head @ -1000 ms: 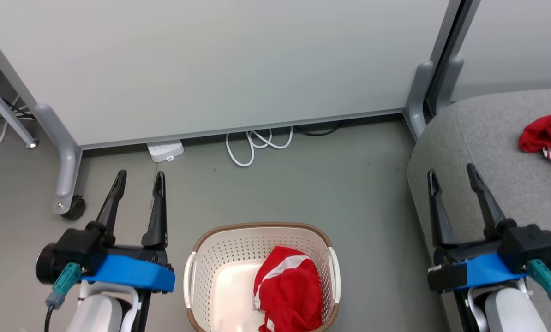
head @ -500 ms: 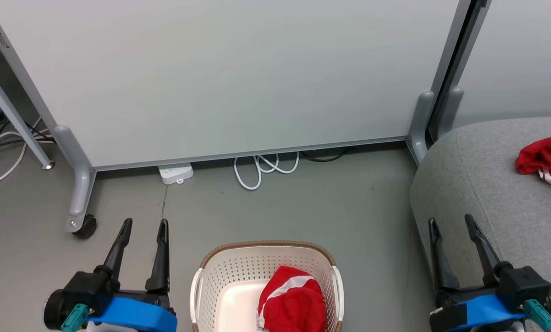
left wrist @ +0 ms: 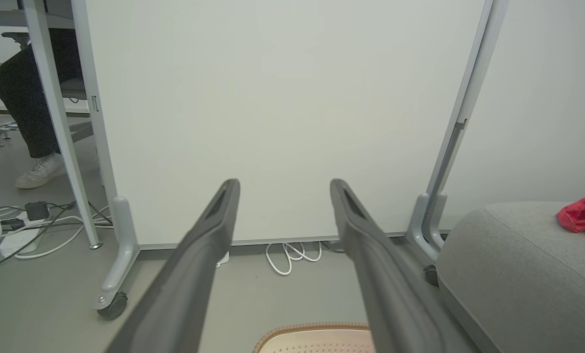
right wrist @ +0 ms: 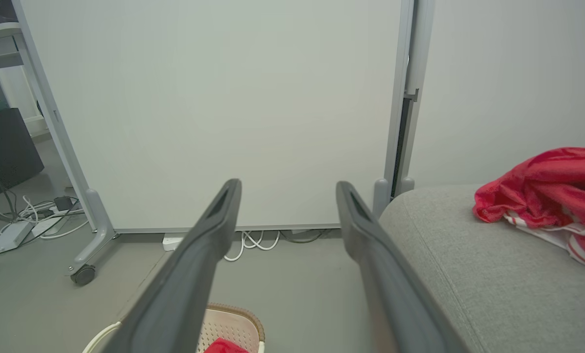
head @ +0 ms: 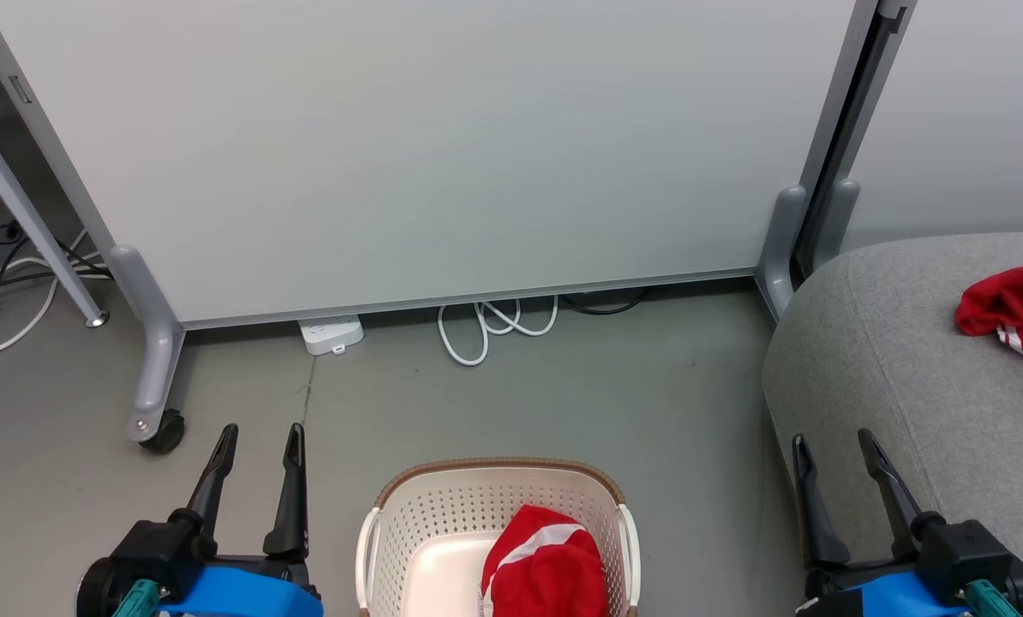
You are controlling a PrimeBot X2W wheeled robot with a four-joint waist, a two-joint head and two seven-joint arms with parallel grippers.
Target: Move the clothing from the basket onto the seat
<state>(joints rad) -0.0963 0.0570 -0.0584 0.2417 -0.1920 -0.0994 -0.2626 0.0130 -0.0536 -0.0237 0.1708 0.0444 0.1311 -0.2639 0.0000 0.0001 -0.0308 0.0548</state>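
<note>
Hovering | left gripper (head: 263, 430), right gripper (head: 831, 437) spread, empty | basket (head: 494, 465) rim between (open floor (head: 563, 394) ahead)

Office-like room, wheeled partition panel (head: 409, 154), power strip (head: 332, 334) (cables (head: 499, 319) trailing), grey floor (head: 563, 403)

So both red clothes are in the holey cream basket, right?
No. One red striped fabric garment is in the cream perforated plastic basket; the other red garment lies on the grey fabric sofa, as the right wrist view shows.

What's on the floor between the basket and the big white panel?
Head view: beyond the basket, bare grey floor, then a looped white cable and a white power strip at the foot of the panel.
</note>
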